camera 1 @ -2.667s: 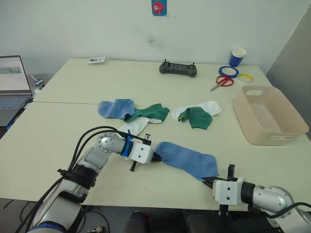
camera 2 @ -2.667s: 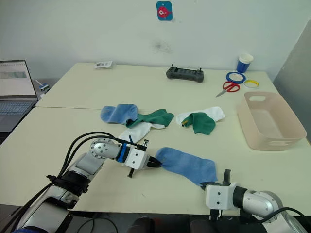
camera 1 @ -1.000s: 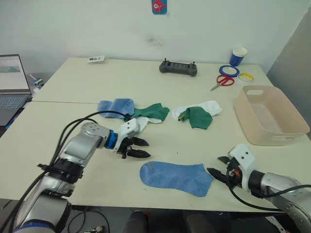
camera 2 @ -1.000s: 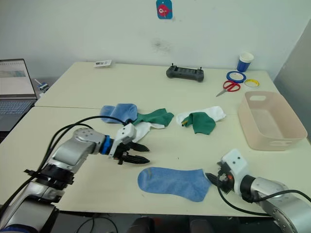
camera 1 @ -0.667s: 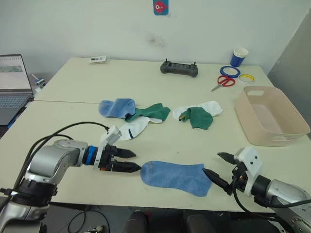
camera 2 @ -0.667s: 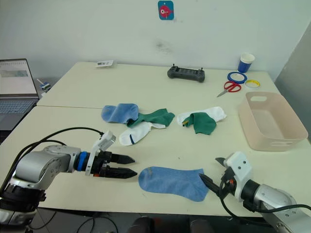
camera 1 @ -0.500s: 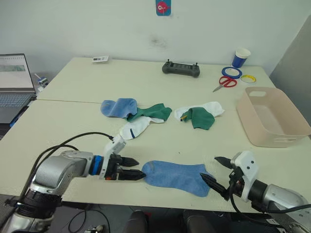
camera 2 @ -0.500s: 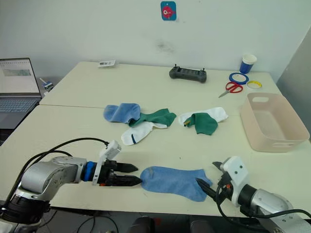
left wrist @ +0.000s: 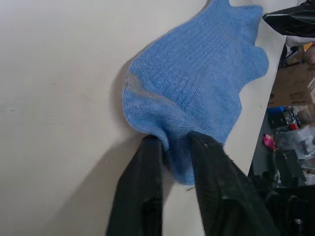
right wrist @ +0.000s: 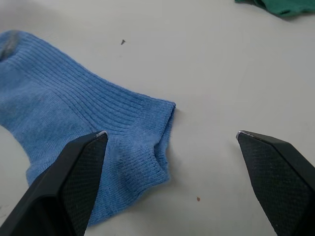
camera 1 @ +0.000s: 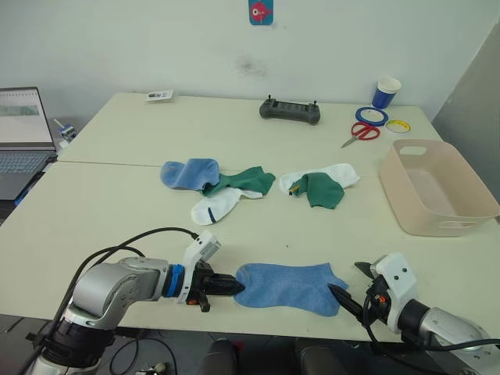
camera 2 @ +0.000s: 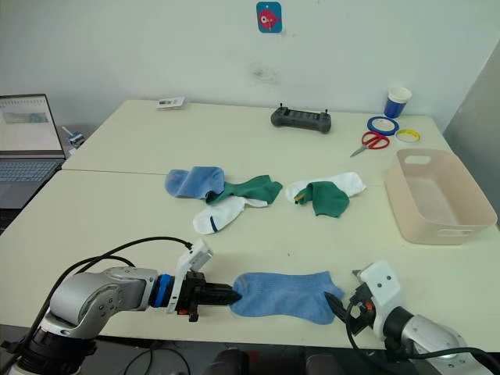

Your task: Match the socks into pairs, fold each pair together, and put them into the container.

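A light blue sock (camera 1: 289, 287) lies flat near the table's front edge. My left gripper (camera 1: 229, 287) is shut on its left end, and the two fingers (left wrist: 147, 167) pinch a fold of the fabric. My right gripper (right wrist: 171, 133) is open wide at the sock's right end, with the cuff (right wrist: 147, 132) lying between the fingertips. Farther back lie another light blue sock (camera 1: 187, 172), two dark green socks (camera 1: 246, 181) (camera 1: 316, 189) and two white socks (camera 1: 215, 207) (camera 1: 332, 172). The beige container (camera 1: 437, 226) stands empty at the right.
Along the far side of the table sit a black controller (camera 1: 290, 111), red scissors (camera 1: 358, 133), a blue tape roll (camera 1: 369, 116), a yellow ring (camera 1: 394, 125) and a blue cup (camera 1: 385, 91). A laptop (camera 1: 19, 133) is at the far left, and a small card (camera 1: 158, 96) lies at the back.
My left gripper, open beside the sock half a second ago, has moved onto the sock's left end and shut on it. My right gripper stays open at the other end.
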Robot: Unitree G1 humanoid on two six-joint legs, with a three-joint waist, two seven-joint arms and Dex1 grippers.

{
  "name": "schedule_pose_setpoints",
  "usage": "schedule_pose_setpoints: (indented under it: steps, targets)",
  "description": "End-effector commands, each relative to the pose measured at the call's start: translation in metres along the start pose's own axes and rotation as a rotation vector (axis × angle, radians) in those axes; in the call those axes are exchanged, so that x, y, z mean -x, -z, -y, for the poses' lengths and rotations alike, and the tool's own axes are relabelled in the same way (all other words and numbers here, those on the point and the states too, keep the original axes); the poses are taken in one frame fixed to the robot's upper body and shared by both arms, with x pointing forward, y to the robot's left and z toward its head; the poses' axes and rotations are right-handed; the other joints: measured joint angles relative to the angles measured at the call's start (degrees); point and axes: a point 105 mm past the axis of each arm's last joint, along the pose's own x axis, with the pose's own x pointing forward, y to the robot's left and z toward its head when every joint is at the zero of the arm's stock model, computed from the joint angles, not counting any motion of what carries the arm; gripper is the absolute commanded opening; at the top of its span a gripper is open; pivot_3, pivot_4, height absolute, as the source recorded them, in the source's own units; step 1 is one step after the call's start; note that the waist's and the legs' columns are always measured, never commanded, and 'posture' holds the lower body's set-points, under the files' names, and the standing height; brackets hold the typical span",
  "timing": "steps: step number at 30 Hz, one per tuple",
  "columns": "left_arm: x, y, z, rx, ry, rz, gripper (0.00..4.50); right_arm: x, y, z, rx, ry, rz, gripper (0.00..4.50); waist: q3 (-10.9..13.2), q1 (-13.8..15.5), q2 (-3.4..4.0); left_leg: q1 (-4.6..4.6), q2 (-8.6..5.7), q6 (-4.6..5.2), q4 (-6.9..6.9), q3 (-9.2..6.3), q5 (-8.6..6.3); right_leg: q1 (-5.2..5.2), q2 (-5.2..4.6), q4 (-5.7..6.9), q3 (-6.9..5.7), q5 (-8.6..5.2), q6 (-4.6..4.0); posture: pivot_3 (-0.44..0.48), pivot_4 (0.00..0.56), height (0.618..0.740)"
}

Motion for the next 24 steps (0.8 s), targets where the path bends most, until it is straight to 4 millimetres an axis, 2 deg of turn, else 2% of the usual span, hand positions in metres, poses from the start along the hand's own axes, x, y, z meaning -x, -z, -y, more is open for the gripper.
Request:
schedule_pose_setpoints:
  steps: [1, 9, 10, 12, 13, 14, 24]
  targets:
    - [0.002, -0.004, 0.005, -0.032, 0.007, 0.016, 0.00, -0.003, 0.008, -0.003, -0.015, 0.006, -0.033, 3.88, 0.00, 0.00, 0.01, 0.00, 0.00, 0.00, 0.00, 0.00, 0.00, 0.00, 0.00, 0.00, 0.00, 0.00, -0.01, 0.000, 0.150, 0.740]
    - [0.014, 0.001, 0.004, -0.046, -0.024, 0.002, 0.00, -0.004, -0.001, -0.026, -0.050, -0.112, -0.024, 1.04, 0.00, -0.08, 0.01, 0.01, 0.02, 0.00, -0.04, 0.00, 0.00, -0.02, 0.00, 0.00, 0.01, -0.03, -0.05, 0.000, 0.150, 0.740]
    - [0.016, 0.003, 0.003, -0.045, -0.032, -0.003, 0.00, -0.003, -0.002, -0.030, -0.050, -0.129, -0.026, 0.74, 0.00, -0.05, 0.01, 0.01, 0.02, 0.00, -0.07, 0.00, 0.00, -0.03, 0.00, 0.00, 0.01, -0.03, -0.05, 0.000, 0.150, 0.740]
    - [0.021, 0.005, -0.001, -0.046, -0.055, -0.006, 0.00, -0.002, -0.005, -0.036, -0.054, -0.154, -0.027, 0.52, 0.00, -0.10, 0.01, 0.01, 0.01, 0.00, -0.08, 0.00, 0.00, -0.04, -0.01, 0.00, 0.01, -0.04, -0.07, 0.000, 0.150, 0.740]
    - [0.023, 0.005, -0.004, -0.047, -0.069, -0.004, 0.00, -0.002, -0.007, -0.037, -0.054, -0.159, -0.028, 0.21, 0.00, -0.12, 0.01, 0.01, 0.02, 0.00, -0.08, 0.02, 0.00, -0.05, -0.01, -0.01, 0.03, -0.04, -0.07, 0.000, 0.150, 0.740]
    - [0.024, 0.005, -0.005, -0.053, -0.078, -0.001, 0.00, -0.001, -0.008, -0.039, -0.057, -0.163, -0.031, 0.04, 0.00, -0.09, 0.01, 0.02, 0.03, 0.00, -0.10, 0.01, 0.00, -0.06, -0.01, -0.01, 0.02, -0.06, -0.11, 0.000, 0.150, 0.740]
    - [0.021, 0.011, -0.007, -0.067, -0.073, -0.021, 0.00, 0.000, -0.003, -0.039, -0.103, -0.144, -0.094, 0.04, 0.00, -0.07, 0.00, 0.01, 0.00, -0.01, -0.12, 0.03, 0.00, -0.06, -0.03, -0.04, 0.02, -0.16, -0.28, 0.000, 0.150, 0.740]
